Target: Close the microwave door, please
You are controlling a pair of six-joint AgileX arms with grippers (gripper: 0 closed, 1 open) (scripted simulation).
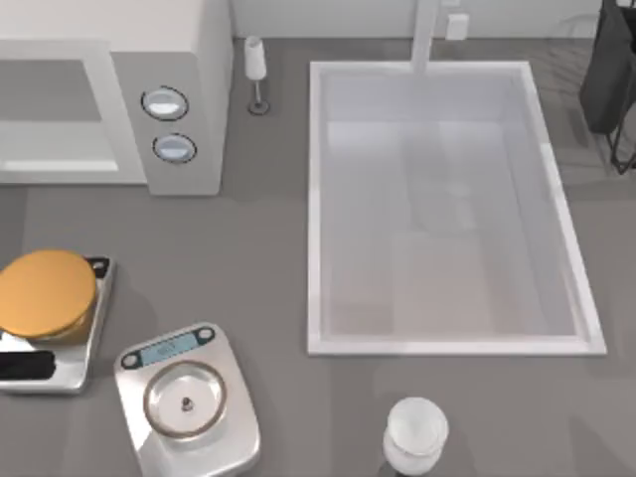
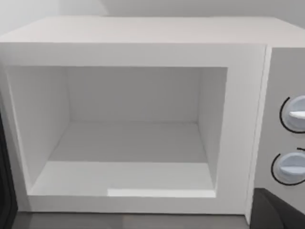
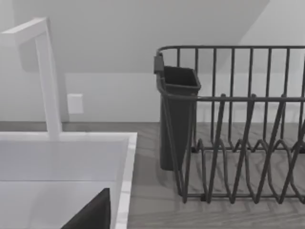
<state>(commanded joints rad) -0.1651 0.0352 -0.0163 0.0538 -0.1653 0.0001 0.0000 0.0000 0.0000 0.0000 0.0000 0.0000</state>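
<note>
The large off-white microwave (image 1: 189, 60) stands at the table's far left with two round silver-blue dials (image 1: 165, 103) on its front. Its cavity (image 2: 128, 143) is open and bare inside. The microwave door (image 2: 5, 181) is swung out; a thin dark strip of it appears at the cavity's side in the left wrist view. A dark part of my left gripper (image 2: 279, 212) sits in front of the microwave, below the dials. A dark part of my right gripper (image 3: 90, 214) hangs over the sink near the dish rack.
A white sink (image 1: 314, 199) with a faucet (image 1: 425, 35) fills the middle right. A dark dish rack (image 3: 238, 124) stands at the far right. A wine glass (image 1: 255, 70), a silver kitchen scale (image 1: 189, 397), an orange round on a second scale (image 1: 45, 293) and a white cup (image 1: 415, 432) stand about.
</note>
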